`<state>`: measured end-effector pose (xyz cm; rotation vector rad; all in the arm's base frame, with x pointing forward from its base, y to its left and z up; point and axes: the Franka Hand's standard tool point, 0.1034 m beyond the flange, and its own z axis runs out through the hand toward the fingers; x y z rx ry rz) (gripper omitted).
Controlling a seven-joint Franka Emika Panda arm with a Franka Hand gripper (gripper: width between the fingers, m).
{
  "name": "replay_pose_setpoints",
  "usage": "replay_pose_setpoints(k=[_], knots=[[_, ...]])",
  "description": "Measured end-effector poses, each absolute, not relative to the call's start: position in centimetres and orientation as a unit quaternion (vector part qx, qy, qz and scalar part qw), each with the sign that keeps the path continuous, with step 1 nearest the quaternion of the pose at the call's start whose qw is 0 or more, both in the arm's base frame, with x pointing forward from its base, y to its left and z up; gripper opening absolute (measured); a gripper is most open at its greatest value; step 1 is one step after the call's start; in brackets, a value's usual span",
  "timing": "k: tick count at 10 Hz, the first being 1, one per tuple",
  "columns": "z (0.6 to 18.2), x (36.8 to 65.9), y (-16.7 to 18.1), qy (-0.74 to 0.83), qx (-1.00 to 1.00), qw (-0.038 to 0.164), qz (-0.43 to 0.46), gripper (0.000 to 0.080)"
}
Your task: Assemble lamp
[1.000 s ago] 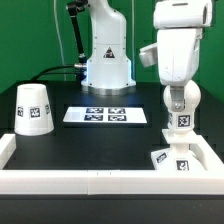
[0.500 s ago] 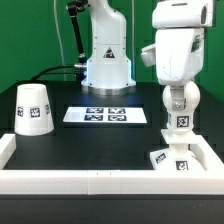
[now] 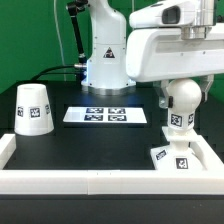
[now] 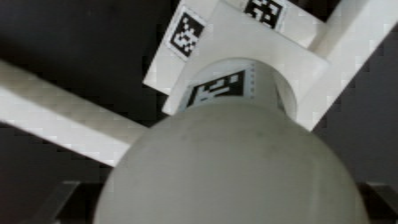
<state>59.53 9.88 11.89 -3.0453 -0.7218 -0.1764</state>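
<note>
The big white arm point(image 3: 175, 45) reaches in from the exterior view's right and hangs over the bulb point(image 3: 181, 100). The bulb stands up straight, with its round end at the top. Its thin neck points down, and there is a black-and-white tag on it. The neck meets the flat square base point(image 3: 165, 157). The base lies on the black table point(image 3: 100, 145), close to the corner of the low white wall point(image 3: 100, 182) on the exterior view's right. In the wrist view the bulb point(image 4: 214, 150) fills most of the picture. The claw point(image 4: 222, 208) sits around the round end, and you can only see a dark bit of its fingers point(image 4: 68, 202) on each side. The claw is squeezing the bulb. The shade point(image 3: 33, 107) stands alone far off on the exterior view's left, wide end down. The marker board point(image 3: 107, 115) lies flat between the shade and the bulb.
</note>
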Motion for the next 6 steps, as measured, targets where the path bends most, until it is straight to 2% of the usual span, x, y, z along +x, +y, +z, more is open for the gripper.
replay_pose_setpoints(k=[6], knots=[[11.95,59.68,9.23,-0.047,-0.997,0.012,-0.056,0.0579]])
